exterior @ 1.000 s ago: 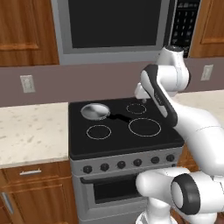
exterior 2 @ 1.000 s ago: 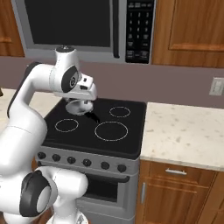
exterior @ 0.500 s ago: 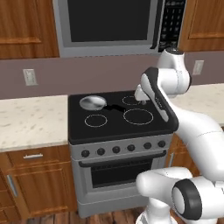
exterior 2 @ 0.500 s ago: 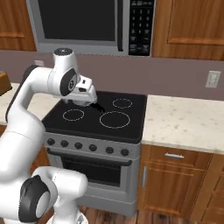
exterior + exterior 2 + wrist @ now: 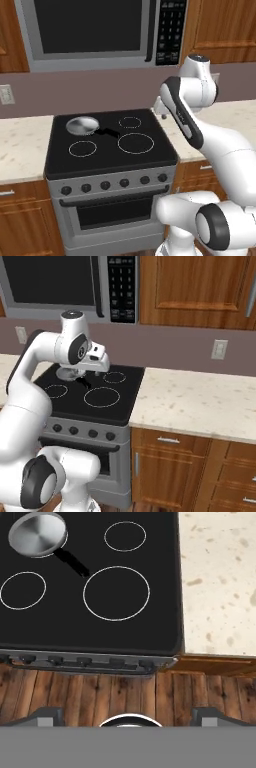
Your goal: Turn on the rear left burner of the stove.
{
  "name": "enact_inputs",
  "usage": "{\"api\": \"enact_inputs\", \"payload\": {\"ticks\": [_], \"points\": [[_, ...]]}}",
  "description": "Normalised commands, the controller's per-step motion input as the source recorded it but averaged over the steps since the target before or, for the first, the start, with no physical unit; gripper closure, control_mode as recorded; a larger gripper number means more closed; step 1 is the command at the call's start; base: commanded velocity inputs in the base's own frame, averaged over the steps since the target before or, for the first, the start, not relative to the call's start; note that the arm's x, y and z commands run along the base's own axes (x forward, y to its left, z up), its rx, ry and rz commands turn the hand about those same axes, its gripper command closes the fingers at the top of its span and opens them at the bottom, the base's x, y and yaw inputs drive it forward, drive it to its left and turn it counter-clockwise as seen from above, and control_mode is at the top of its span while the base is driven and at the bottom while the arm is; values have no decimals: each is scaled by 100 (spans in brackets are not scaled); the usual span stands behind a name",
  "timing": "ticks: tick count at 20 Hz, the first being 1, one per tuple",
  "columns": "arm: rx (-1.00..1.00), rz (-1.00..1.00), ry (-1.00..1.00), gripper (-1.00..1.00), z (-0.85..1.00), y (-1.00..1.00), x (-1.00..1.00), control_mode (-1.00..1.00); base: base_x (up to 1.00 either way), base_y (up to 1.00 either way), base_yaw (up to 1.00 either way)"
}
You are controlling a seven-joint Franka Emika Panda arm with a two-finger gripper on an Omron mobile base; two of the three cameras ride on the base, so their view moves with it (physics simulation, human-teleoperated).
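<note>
The stove (image 5: 110,197) (image 5: 80,406) is a grey steel range with a black glass top (image 5: 60,622) and a row of black knobs (image 5: 105,185) (image 5: 83,661) along its front. A small silver pan (image 5: 82,125) (image 5: 37,534) with a black handle sits on the rear left burner and hides it. My gripper (image 5: 94,371) (image 5: 128,716) hangs high above the floor in front of the stove's right side and looks straight down. Its fingertips (image 5: 46,714) stand far apart, open, with nothing between them. In the left base view my own arm partly hides the gripper (image 5: 159,106).
The largest ring (image 5: 116,593) lies front right, with small rings at the rear right (image 5: 125,535) and front left (image 5: 22,590). A speckled counter (image 5: 200,401) (image 5: 220,582) adjoins the stove on the right. A microwave (image 5: 100,30) hangs above. Wood floor (image 5: 125,697) lies below.
The whole scene has slid leftward in both base views, so the base has driven to the right. The arm keeps its raised pose in front of the stove.
</note>
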Motion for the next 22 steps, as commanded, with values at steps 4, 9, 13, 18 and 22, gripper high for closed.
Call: {"api": "enact_inputs", "payload": {"ticks": [4,9,13,18,22], "points": [[0,0,0,-100,0,0,0,100,36,-26,3],[0,0,0,-100,0,0,0,100,12,-9,1],[0,0,0,-100,0,0,0,100,0,0,0],[0,0,0,-100,0,0,0,100,0,1,0],[0,0,0,-100,-25,50,0,-100,2,23,0]]}}
